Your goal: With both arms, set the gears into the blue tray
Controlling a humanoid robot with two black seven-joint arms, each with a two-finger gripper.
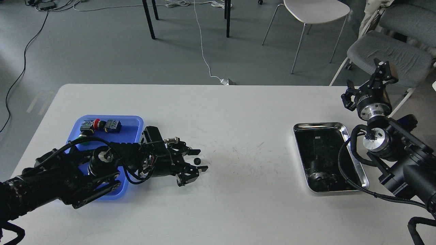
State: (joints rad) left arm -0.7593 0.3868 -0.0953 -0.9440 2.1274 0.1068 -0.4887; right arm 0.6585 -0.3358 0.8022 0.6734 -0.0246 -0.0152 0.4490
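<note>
One tiny black gear [196, 160] lies on the white table, between the two fingers of my left gripper [199, 159]. That gripper is open, with one finger above the gear and one below it, neither clearly touching. My left arm stretches across the blue tray [127, 127] at the left, hiding most of its floor. Far right, my right gripper [368, 83] is raised past the table's edge with its fingers spread and nothing between them.
Push-button switches [101, 125], one with a red cap, sit at the blue tray's far edge. A shiny silver metal tray [342, 127] lies on the right, close to my right arm. Chairs stand on the floor behind the table.
</note>
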